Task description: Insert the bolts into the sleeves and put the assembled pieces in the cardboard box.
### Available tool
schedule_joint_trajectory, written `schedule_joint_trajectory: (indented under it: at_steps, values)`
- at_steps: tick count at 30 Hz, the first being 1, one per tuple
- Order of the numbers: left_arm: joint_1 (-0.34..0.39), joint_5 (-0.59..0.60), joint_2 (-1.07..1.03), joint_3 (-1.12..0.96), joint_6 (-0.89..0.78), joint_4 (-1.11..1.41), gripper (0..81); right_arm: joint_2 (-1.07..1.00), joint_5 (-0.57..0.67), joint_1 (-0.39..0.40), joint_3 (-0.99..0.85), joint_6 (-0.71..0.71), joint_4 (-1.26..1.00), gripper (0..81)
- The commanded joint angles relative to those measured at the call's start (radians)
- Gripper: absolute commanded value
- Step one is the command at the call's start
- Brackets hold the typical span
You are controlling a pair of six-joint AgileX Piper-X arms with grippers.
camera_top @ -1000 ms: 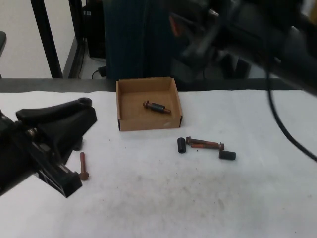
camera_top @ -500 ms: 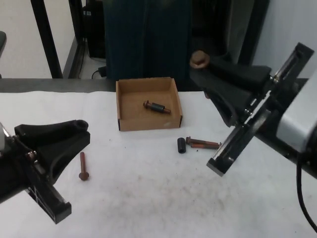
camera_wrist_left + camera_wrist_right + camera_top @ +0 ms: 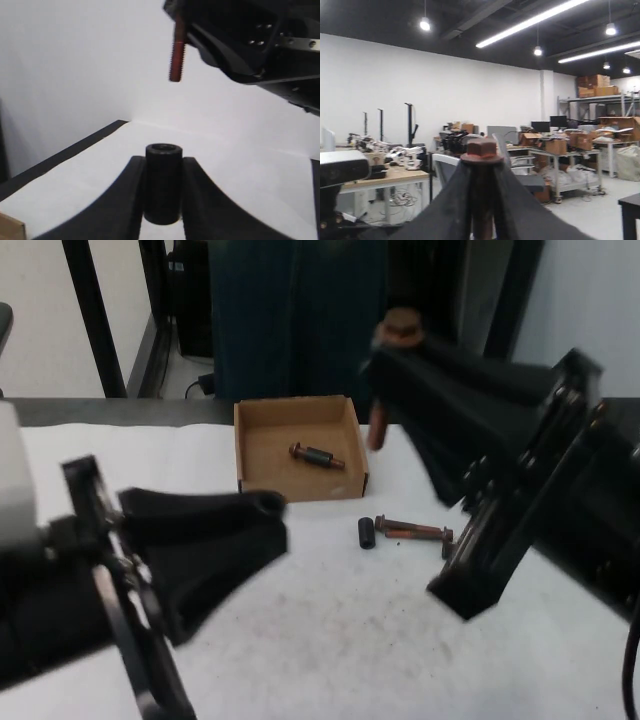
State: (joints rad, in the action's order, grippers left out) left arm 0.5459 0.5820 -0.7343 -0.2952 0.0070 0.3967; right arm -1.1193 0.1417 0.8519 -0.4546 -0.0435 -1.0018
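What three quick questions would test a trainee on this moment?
1. True or false: the bolt in the right gripper sits inside the sleeve.
2. The left gripper is shut on: A) a sleeve B) a bolt C) nothing.
3. How many assembled pieces lie in the cardboard box?
Key: 1 false, bolt and sleeve are apart. 2 A. 3 one.

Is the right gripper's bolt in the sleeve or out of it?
Out: the bolt hangs clear of the sleeve, a gap between them; the sleeve's open end is empty.
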Motion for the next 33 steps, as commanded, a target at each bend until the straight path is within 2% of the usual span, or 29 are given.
schedule_joint_trajectory:
  at_steps: [1,5,9,19,27,33]
  values:
    - [0.103,-0.118,0.011,-0.012,-0.007,0.019,0.9,-0.008,-0.005,0.041,-0.003,-0.032,-0.008,0.2]
    - [0.158,-0.252,-0.02,-0.012,0.025,0.019,0.9,-0.008,-0.047,0.064,-0.003,-0.032,-0.035,0.2]
    - [0.162,-0.285,-0.072,-0.012,0.007,0.022,0.9,-0.008,-0.062,0.064,-0.003,-0.032,-0.038,0.2]
    - [0.162,-0.293,-0.097,-0.012,-0.007,0.12,0.9,-0.008,-0.062,0.064,-0.003,-0.032,-0.036,0.2]
    - [0.162,-0.293,-0.097,-0.012,-0.082,0.157,0.9,-0.008,-0.062,0.064,-0.003,-0.032,-0.036,0.2]
    - [0.162,-0.252,-0.097,-0.012,-0.108,0.191,0.9,-0.008,-0.06,0.064,-0.003,-0.032,-0.035,0.2]
